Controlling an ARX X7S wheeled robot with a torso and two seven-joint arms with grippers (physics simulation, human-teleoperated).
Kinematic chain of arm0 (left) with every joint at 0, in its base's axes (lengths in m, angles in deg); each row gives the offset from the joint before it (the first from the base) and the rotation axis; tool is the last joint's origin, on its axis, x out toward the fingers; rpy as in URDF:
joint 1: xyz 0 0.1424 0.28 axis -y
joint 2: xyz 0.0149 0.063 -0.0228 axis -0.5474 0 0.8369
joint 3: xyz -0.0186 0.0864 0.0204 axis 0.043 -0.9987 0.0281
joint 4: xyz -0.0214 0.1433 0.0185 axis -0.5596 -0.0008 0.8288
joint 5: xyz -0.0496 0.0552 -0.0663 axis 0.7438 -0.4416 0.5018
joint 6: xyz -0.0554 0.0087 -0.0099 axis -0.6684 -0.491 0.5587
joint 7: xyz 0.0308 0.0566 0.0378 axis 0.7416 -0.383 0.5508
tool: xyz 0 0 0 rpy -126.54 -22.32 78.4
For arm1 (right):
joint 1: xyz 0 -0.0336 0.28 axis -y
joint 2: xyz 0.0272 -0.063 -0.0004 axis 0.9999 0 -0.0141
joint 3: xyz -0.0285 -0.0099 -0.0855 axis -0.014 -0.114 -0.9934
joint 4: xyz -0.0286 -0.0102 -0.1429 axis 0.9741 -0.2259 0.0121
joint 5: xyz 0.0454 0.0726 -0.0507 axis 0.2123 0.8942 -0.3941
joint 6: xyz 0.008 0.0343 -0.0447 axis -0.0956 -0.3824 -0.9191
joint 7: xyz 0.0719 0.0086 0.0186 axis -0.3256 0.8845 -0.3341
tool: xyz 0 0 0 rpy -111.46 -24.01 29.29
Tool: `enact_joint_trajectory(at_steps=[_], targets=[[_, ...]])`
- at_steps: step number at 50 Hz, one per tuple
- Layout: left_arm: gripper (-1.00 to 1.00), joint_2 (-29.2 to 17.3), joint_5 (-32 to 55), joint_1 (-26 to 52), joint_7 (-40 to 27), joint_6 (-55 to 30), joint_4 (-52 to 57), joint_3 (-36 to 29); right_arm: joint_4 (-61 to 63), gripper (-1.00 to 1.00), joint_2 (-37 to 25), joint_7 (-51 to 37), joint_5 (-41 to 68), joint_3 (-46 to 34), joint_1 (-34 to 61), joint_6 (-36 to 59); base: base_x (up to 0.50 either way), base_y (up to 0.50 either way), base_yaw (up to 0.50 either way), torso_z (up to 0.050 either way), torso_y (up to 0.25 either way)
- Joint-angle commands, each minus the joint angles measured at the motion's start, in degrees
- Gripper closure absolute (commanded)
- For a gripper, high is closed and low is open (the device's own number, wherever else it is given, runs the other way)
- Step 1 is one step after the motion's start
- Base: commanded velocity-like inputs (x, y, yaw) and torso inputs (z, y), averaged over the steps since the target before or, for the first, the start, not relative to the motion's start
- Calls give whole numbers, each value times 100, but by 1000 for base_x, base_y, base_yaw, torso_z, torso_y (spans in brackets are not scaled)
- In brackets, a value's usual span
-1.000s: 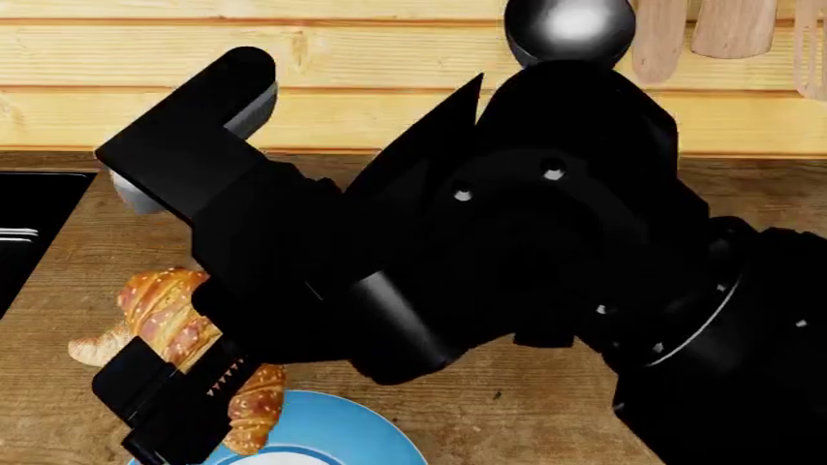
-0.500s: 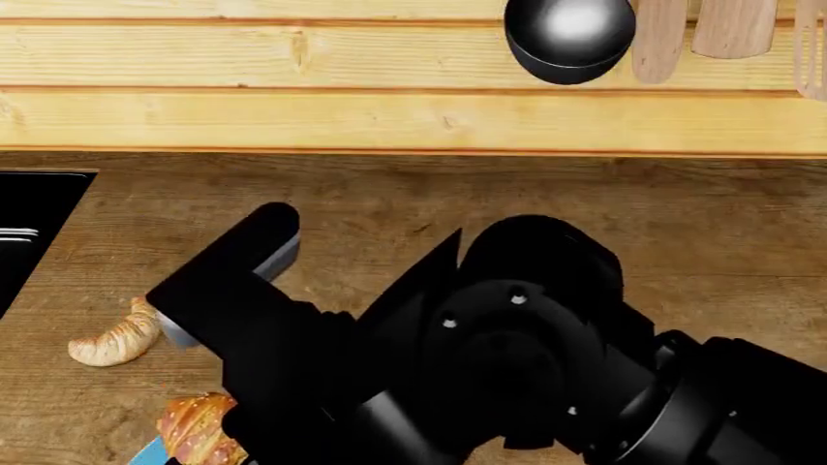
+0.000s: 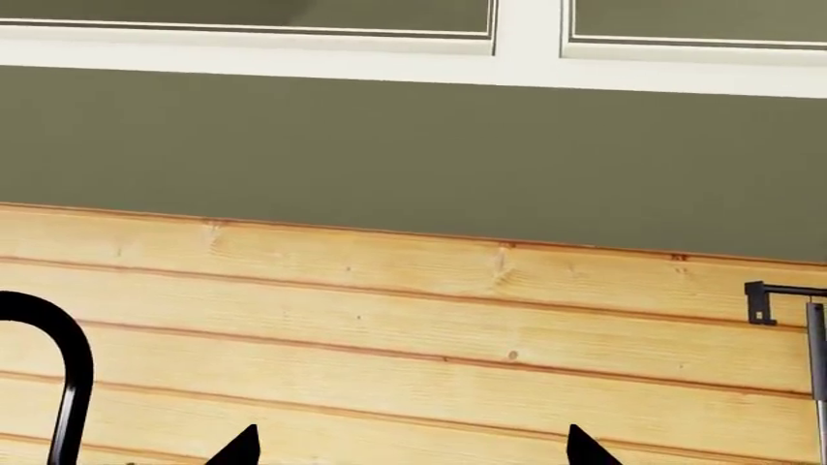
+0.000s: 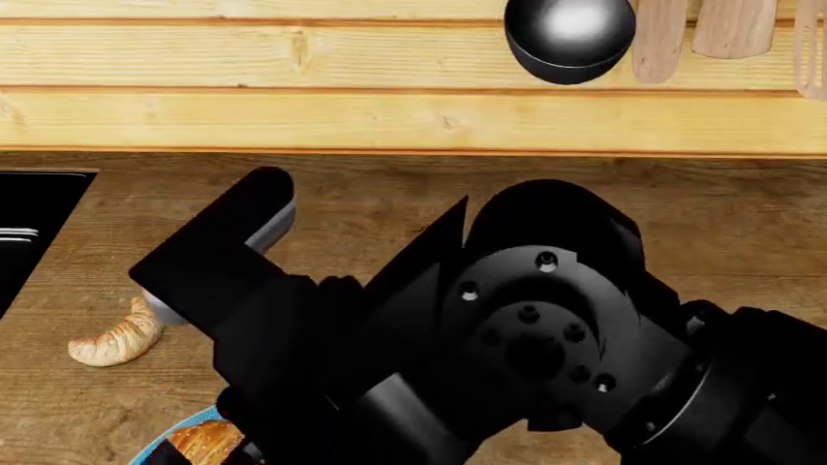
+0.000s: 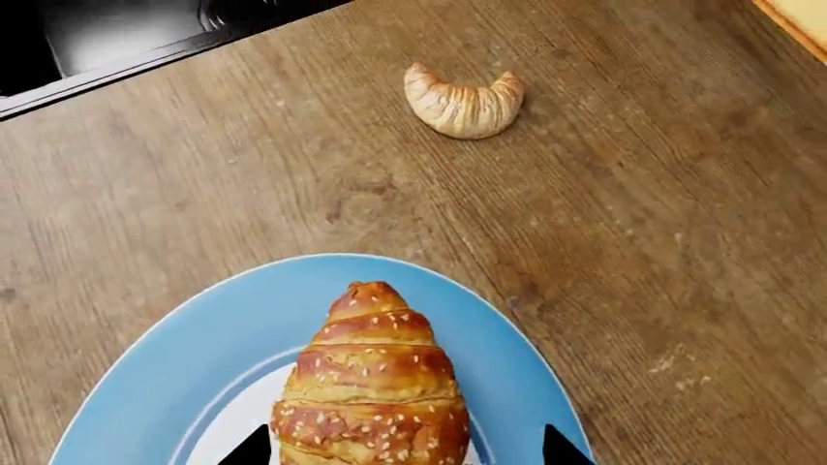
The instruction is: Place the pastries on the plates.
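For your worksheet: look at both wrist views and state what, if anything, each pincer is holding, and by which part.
The left pincer holds nothing. The golden croissant lies on the blue-rimmed plate between the right pincer's tips; whether they grip it cannot be told.

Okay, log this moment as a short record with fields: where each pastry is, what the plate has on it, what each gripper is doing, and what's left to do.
croissant: lying on the blue-rimmed plate, between the right gripper's jaws
crescent roll: on the bare wooden counter, apart from the plate
second plate: not in view
right gripper: jaws spread either side of the croissant; contact cannot be told
left gripper: jaws apart, nothing between them, facing the plank wall
remaining: crescent roll not yet on a plate
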Motion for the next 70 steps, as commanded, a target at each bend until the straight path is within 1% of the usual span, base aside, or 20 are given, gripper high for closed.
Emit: enact_joint_trajectory(at_steps=[1,7,13,16,19,23,25,26,29,32,33,35,37,42,45,49,52,58,65,70], targets=[[-100,10,-68,-16,40,60,-48,-54,126,-100,-141,-308,439,252,870,118,0,0,0,0,0],[-100,33,-136,67,71,65,-140,-178,183,-100,-407,-520,691,524,1583,149,0,0,0,0,0],[-100,-30,-124,483,81,-36,-374,-381,45,-100,-930,-695,280,806,1880,-26,0,0,0,0,0],[-100,-16,4,943,63,-174,-685,-575,-77,-100,-1241,-743,51,910,1873,-150,0,0,0,0,0],[-100,43,637,1446,-31,-474,-1181,-701,-100,-100,-1531,-893,-210,971,1798,-305,0,0,0,0,0],[-100,6,795,2083,33,-822,-1854,-1058,129,-100,-1904,-1344,48,1087,1609,-491,0,0,0,0,0],[-100,-39,358,2413,259,-828,-2241,-1408,250,-100,-2072,-1584,214,1134,1505,-595,0,0,0,0,0],[-100,-30,541,2714,301,-1077,-2645,-1522,389,-100,-2194,-1709,267,1154,1417,-646,0,0,0,0,0],[-100,36,584,3253,322,-1370,-3413,-1719,597,-100,-2405,-1925,450,1215,1251,-784,0,0,0,0,0],[-100,-35,420,3835,464,-1915,-4009,-2317,796,-100,-2590,-2145,532,1266,1145,-906,0,0,0,0,0],[-100,-60,362,3918,617,-1946,-4070,-2457,825,-100,-2618,-2183,568,1283,1128,-941,0,0,0,0,0],[-100,-63,258,4303,814,-2369,-4469,-2938,980,-100,-2731,-2315,584,1339,1055,-1052,0,0,0,0,0],[-100,17,188,4598,955,-2591,-4901,-3190,1146,-100,-2871,-2483,582,1409,958,-1201,0,0,0,0,0],[-100,200,-252,5333,1597,-2807,-5965,-3954,1588,-100,-3291,-2789,520,1633,557,-1661,0,0,0,0,0],[-100,293,-439,5685,1918,-2934,-6413,-4332,1807,-100,-3502,-2810,373,1717,297,-1852,0,0,0,0,0],[-100,357,-594,5949,2223,-3073,-6760,-4702,2071,-100,-3724,-2875,349,1798,-62,-2121,0,0,0,0,0],[-100,361,-677,6013,2304,-3117,-6880,-4855,2225,-100,-3832,-2916,347,1830,-268,-2269,0,0,0,0,0],[-100,321,-682,6128,2487,-3481,-7011,-5167,2413,-100,-3966,-2965,417,1866,-502,-2438,0,0,0,0,0],[-100,230,-564,6239,2603,-3850,-6935,-5317,2534,-100,-4057,-3034,525,1886,-584,-2503,0,0,0,0,0],[-100,259,-508,6369,2650,-4000,-6911,-5385,2603,-100,-4097,-3067,570,1888,-648,-2546,0,0,0,0,0]])
